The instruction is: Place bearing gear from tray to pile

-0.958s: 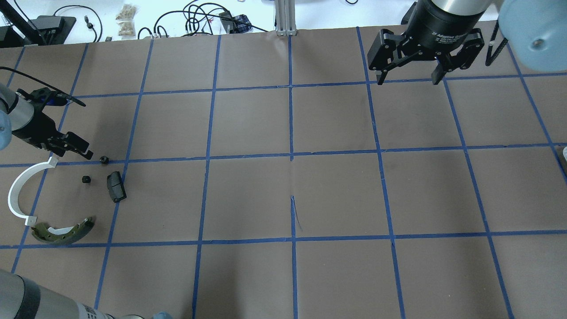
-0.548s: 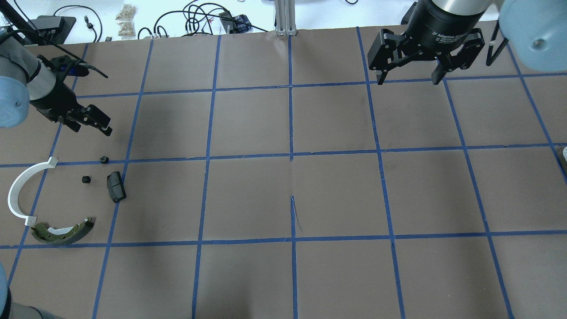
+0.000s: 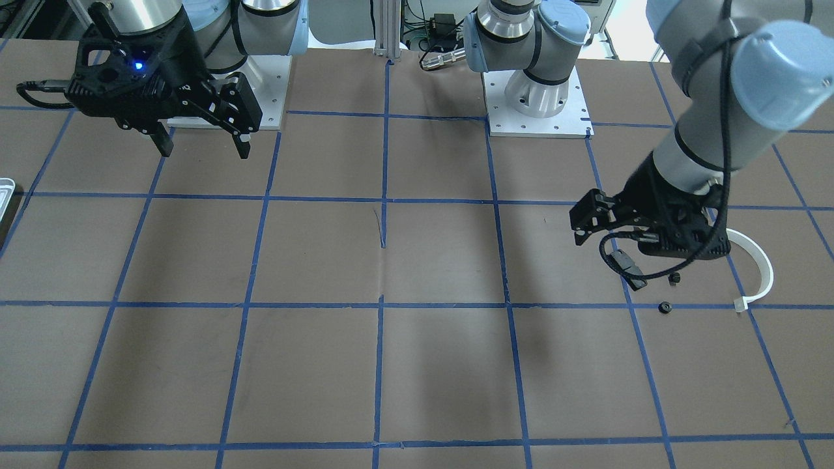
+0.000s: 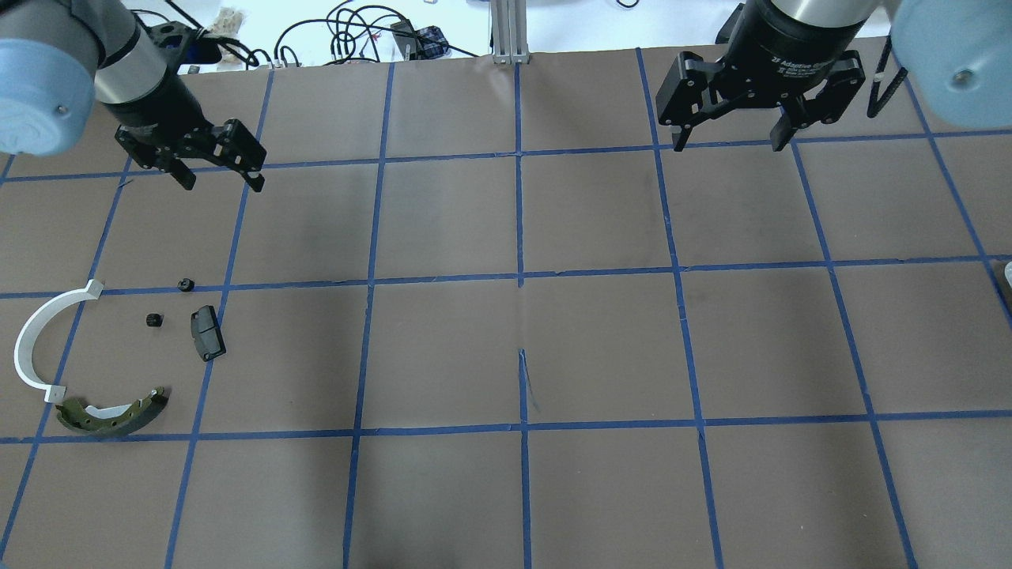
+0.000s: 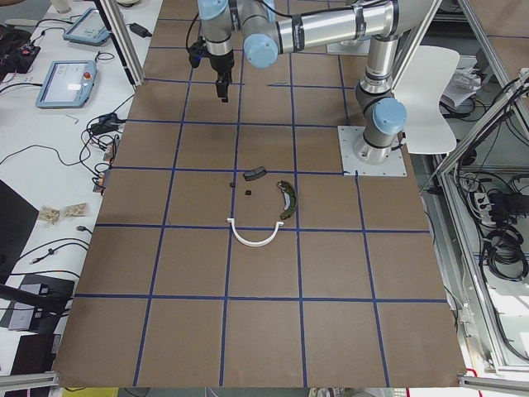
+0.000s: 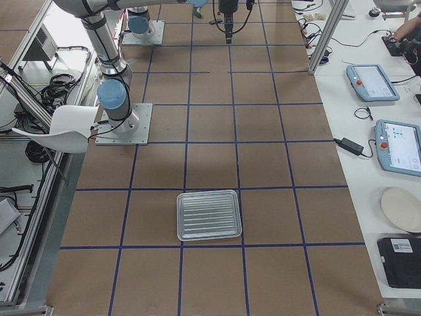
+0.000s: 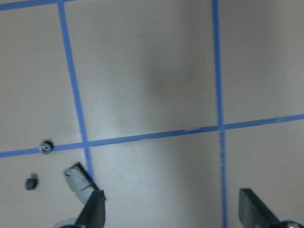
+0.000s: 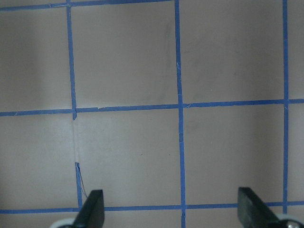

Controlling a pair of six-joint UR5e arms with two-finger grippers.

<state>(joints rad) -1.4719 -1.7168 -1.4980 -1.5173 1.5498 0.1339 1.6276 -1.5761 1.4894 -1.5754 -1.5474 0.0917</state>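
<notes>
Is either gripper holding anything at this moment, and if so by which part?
Nothing is held: left gripper and right gripper both show open, empty jaws; two bearing gears lie loose on the table.

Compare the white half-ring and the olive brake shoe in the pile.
Colour: the half-ring is white, the brake shoe olive. Size: the half-ring sweeps a larger arc; the brake shoe is shorter. Build: the half-ring is a thin band, the brake shoe thicker. Shared: both are curved parts lying flat, side by side.
</notes>
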